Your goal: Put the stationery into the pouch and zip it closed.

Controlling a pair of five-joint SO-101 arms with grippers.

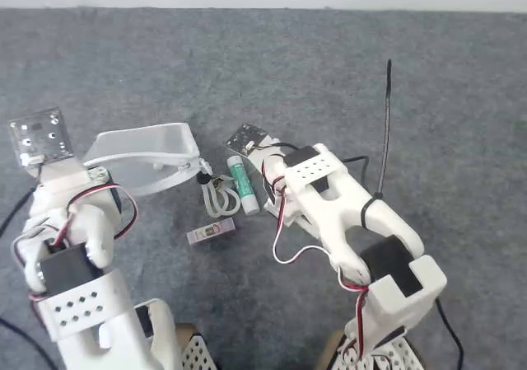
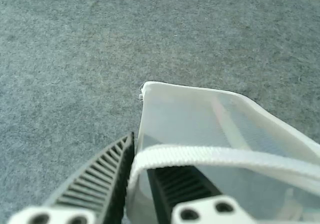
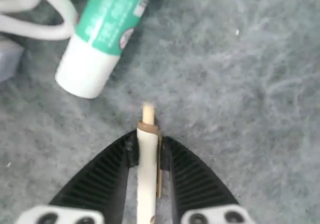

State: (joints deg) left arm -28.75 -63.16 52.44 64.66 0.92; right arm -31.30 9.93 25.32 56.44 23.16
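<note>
Well left of the green-and-white glue stick: left gripper, closed to a thin gap on the white webbing rim of the translucent pouch, with one ribbed finger outside the wall and the other inside. Pouch mouth gaping, far end stretching toward the glue stick yet stopping short of it. Left of the glue stick and nearer the arm bases, a small flat block, lying alone on the grey felt surface. Just beside the glue stick on its left, a white looped item; cannot tell whether touching. Immediately right of the glue stick, right gripper, squeezed almost shut on a pale stick with a brown band near its tip; that tip aimed at the felt close to the glue stick's white end, apart from it. Farther right of the glue stick, a thin black cable rising above the right arm.
</note>
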